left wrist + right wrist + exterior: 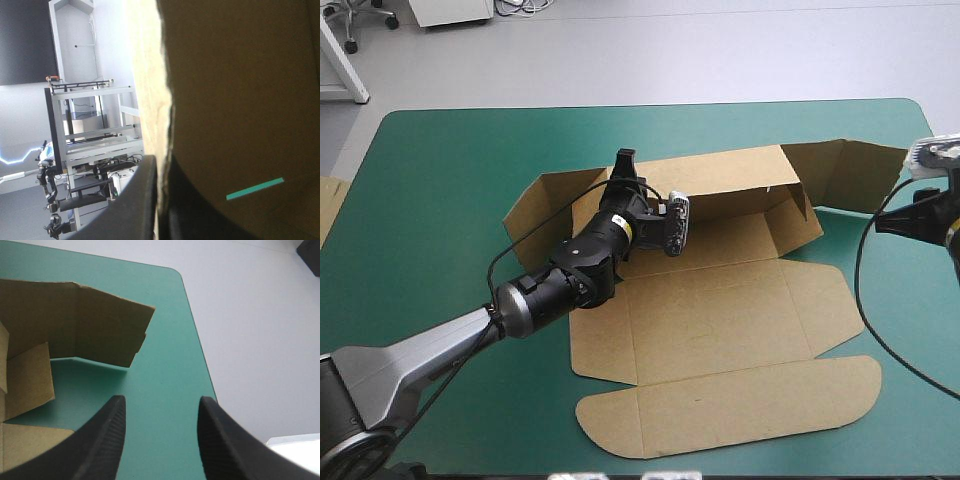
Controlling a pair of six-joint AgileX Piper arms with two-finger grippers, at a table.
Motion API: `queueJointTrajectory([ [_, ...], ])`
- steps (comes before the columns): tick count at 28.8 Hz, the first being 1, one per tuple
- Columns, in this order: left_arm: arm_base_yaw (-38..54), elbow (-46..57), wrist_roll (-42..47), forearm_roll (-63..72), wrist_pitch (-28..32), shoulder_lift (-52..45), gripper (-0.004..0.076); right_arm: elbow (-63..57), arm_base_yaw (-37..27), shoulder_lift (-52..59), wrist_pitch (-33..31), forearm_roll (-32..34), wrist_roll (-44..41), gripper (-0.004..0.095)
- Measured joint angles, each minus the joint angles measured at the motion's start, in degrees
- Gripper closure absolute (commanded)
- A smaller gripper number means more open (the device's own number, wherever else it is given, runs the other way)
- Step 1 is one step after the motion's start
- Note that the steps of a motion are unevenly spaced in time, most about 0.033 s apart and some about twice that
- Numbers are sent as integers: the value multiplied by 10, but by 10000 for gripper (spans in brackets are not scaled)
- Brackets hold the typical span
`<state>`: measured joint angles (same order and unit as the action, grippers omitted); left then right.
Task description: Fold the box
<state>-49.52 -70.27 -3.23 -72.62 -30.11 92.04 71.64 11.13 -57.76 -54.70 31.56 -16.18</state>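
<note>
The box (720,320), a cut sheet of brown board, lies mid-table on the teal-green cover (450,180), far wall raised and lid flat toward the near edge. The left gripper (162,167) seems pinched on that wall's edge (board fills about half its view). The right gripper (160,405) stands spread near the raised right flap.

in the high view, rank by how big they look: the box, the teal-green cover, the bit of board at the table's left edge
1. teal-green cover
2. box
3. bit of board, only a sliver in view, so its true size is unknown
</note>
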Motion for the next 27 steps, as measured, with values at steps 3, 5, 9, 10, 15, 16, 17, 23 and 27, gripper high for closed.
queueJointTrajectory([
  [3, 0, 8, 15, -11, 4, -1, 734, 9, 0, -31, 0, -13, 1, 487],
  [5, 0, 10, 21, -16, 7, -1, 734, 25, -1, -53, 1, -24, 3, 487],
  [9, 0, 10, 40, -19, 11, -1, 734, 77, -35, -96, 15, -75, 25, 487],
  [10, 0, 10, 44, -21, 11, -1, 734, 97, -55, -110, 18, -100, 39, 487],
  [15, 0, 10, 50, -21, 11, -1, 734, 197, -182, -194, 7, -298, 153, 524],
  [16, 0, 10, 51, -21, 12, -1, 734, 219, -207, -215, -3, -340, 174, 547],
  [17, 0, 10, 52, -21, 12, -1, 734, 239, -227, -237, -13, -376, 194, 577],
  [23, 0, 10, 53, -21, 13, -1, 734, 329, -265, -342, -50, -475, 274, 808],
  [27, 0, 10, 53, -21, 13, -1, 734, 395, -265, -424, -54, -505, 294, 928],
])
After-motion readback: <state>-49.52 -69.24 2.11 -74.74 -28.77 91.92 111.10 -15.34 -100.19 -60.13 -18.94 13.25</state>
